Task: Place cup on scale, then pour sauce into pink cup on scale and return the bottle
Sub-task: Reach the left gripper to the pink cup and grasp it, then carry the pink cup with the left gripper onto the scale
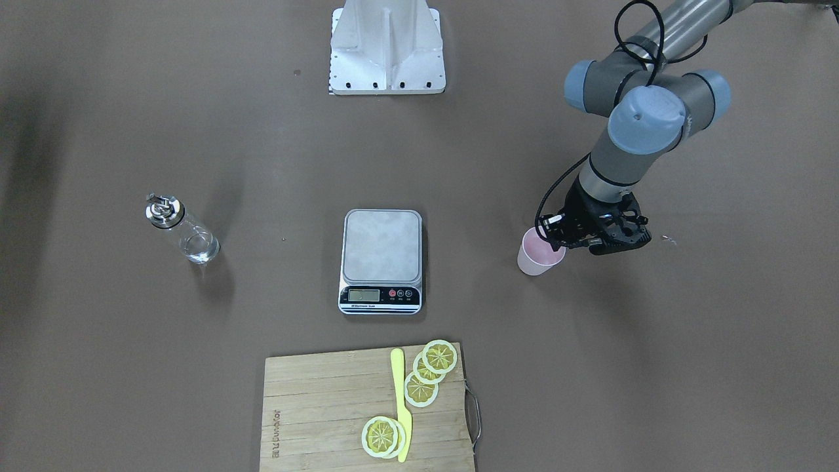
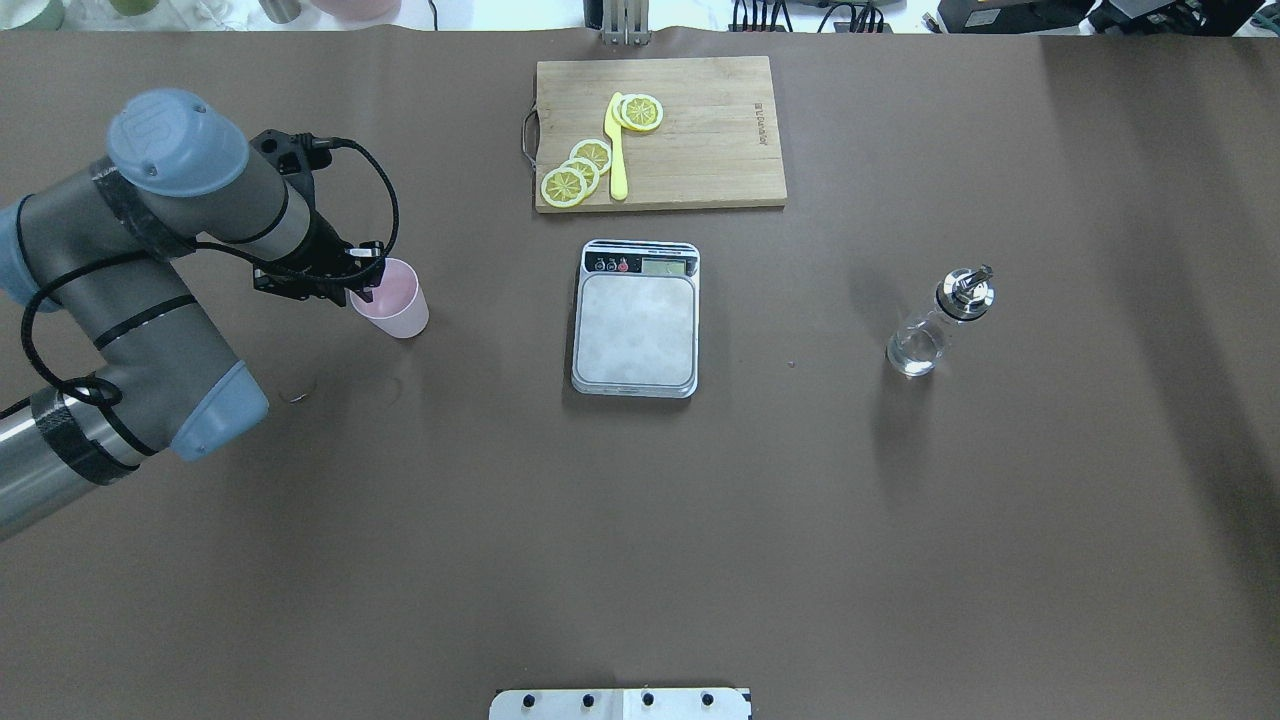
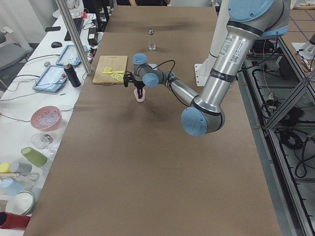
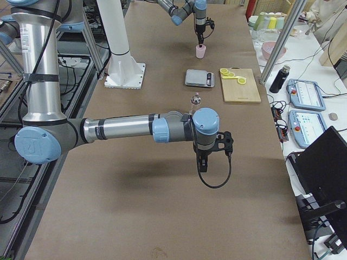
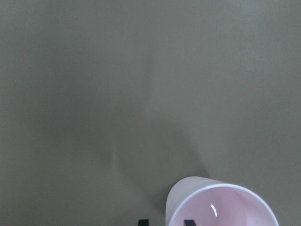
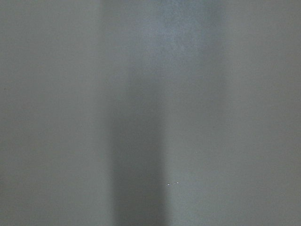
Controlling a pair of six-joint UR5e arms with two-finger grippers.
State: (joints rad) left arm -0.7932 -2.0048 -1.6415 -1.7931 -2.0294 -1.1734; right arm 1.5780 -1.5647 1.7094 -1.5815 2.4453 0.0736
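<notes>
cup [image 2: 395,305] stands left of centre in the overhead frame, well apart from the scale [image 2: 636,318]. left gripper [image 2: 360,287] jaws stand apart astride its rim. judged light, thin-walled, easily tipped: pinch the rim wall gently. right gripper [image 4: 201,166] state: cannot tell.

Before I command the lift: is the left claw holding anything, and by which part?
Not yet clamped: the left claw straddles the rim of the cup, one finger inside, one outside, gaps showing both sides.

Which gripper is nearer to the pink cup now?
Left. The left gripper is at the rim of the cup; the right gripper hangs far off, beyond the bottle, seen only in the exterior right view.
</notes>
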